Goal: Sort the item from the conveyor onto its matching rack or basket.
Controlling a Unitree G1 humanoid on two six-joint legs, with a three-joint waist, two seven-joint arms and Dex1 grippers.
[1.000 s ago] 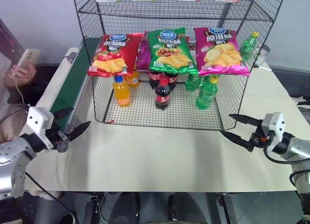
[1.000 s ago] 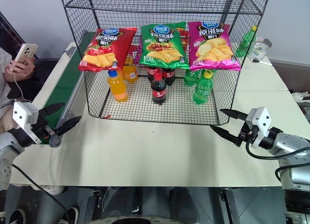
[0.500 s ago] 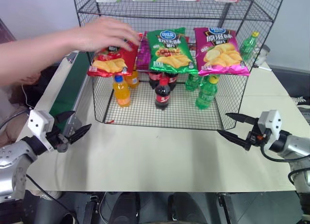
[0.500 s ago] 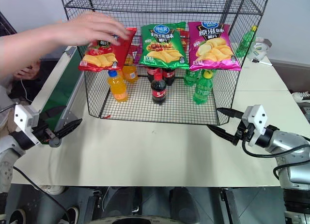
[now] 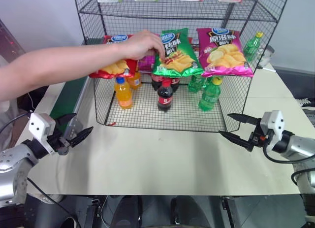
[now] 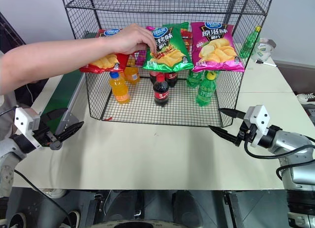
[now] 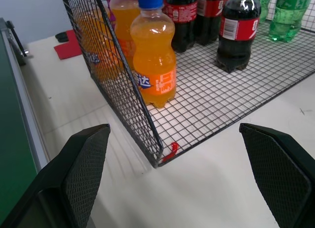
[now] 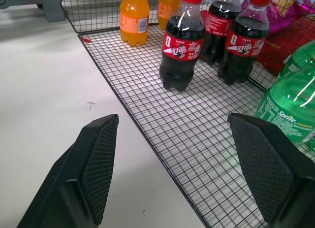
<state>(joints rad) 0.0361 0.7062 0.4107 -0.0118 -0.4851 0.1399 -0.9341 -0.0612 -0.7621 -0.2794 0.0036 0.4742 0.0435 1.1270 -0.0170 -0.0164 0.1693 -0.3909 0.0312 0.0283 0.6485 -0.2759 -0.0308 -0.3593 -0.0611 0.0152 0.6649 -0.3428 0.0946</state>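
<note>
A person's hand point(image 5: 142, 44) has reached the green crisps bag point(image 5: 178, 55).

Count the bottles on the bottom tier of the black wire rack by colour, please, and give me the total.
Orange bottles: 2
Dark cola bottles: 3
Green bottles: 3
Total: 8

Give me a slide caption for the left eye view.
A person's hand grips the green crisps bag on the wire rack while both end effectors, left and right, wait open.
</note>
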